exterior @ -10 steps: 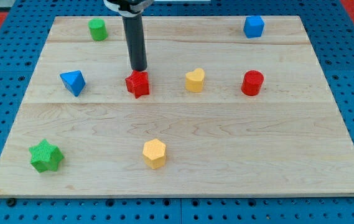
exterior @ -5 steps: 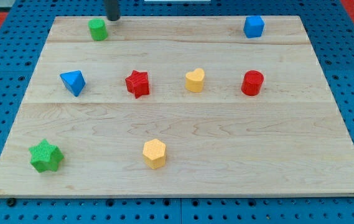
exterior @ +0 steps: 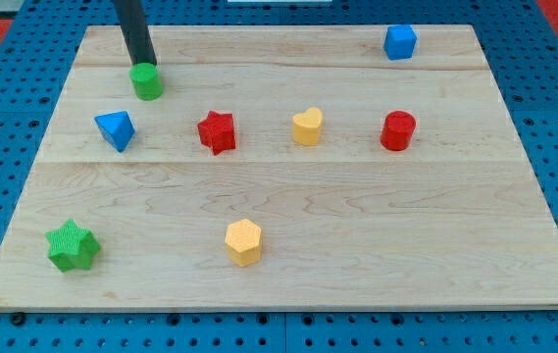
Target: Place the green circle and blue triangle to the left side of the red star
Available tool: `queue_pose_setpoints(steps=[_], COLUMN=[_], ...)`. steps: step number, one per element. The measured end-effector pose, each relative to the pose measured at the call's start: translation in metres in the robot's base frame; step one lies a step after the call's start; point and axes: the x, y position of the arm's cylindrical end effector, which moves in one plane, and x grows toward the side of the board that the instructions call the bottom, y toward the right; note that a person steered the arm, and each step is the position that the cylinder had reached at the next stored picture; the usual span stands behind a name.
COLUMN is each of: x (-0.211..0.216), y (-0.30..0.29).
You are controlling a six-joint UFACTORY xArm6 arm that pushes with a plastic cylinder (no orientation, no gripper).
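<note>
Taking the red star (exterior: pixel 217 131) as landmark: the green star (exterior: pixel 72 245) lies far to its lower left; the blue triangle (exterior: pixel 115 128) sits to its left, apart; the green circle (exterior: pixel 146 81) lies up-left, with my tip (exterior: pixel 142 63) touching its top edge, holding nothing; rightward stand a yellow heart (exterior: pixel 307 126), a red cylinder (exterior: pixel 397 130); no writing shows.

The rod runs out of the view's top edge at 11 o'clock, so its upper part and the arm are cut off; my tip (exterior: pixel 143 63) meets the green circle (exterior: pixel 146 81) on its far rim, contact itself hidden
</note>
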Motion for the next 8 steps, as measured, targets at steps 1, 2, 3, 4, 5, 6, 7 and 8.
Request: queue_pose_setpoints(steps=[1,2,3,4,5,6,7,8], x=[0.016,0.036,0.058,0.076,0.092,0.087,0.065,0.063], y=[0.000,0.001,0.009,0.023,0.028,0.019,0.025,0.021])
